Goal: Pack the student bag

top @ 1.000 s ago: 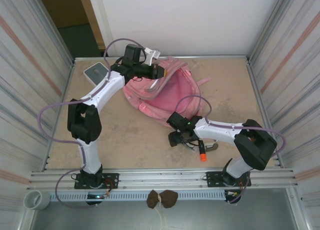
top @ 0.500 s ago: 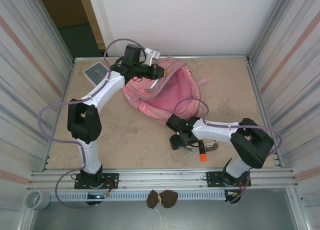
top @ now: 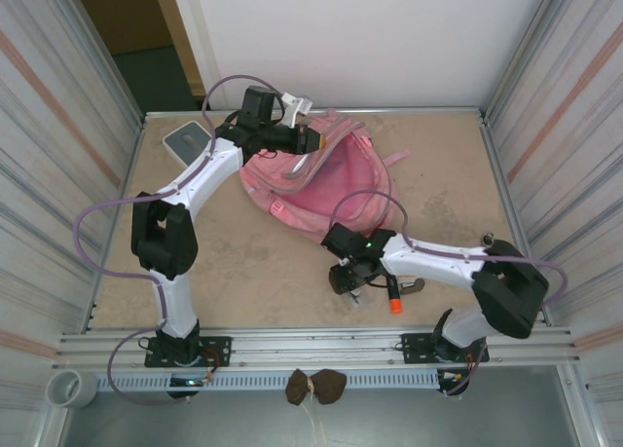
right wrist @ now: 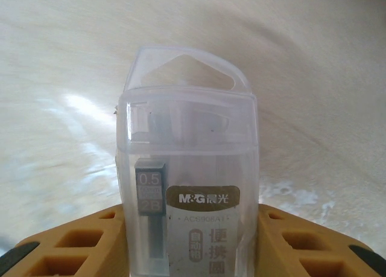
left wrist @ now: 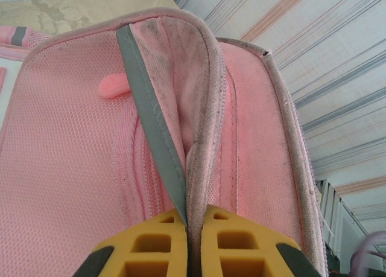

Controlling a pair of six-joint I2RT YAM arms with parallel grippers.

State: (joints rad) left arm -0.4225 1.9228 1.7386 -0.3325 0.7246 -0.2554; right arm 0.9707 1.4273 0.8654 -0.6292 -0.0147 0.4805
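White links [top: 209, 169], black joints [top: 164, 238], purple cables [top: 234, 76], yellow tool pads [left wrist: 154, 244].

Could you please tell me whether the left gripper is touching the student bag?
Touching. The left wrist view shows the left gripper shut on a folded edge of the student bag, with the fabric pinched in it.

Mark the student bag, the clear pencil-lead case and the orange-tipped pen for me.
student bag [top: 326, 179], top view, pink main body.
pencil-lead case [right wrist: 188, 156], right wrist view, clear body above label.
orange-tipped pen [top: 394, 305], top view, orange end.
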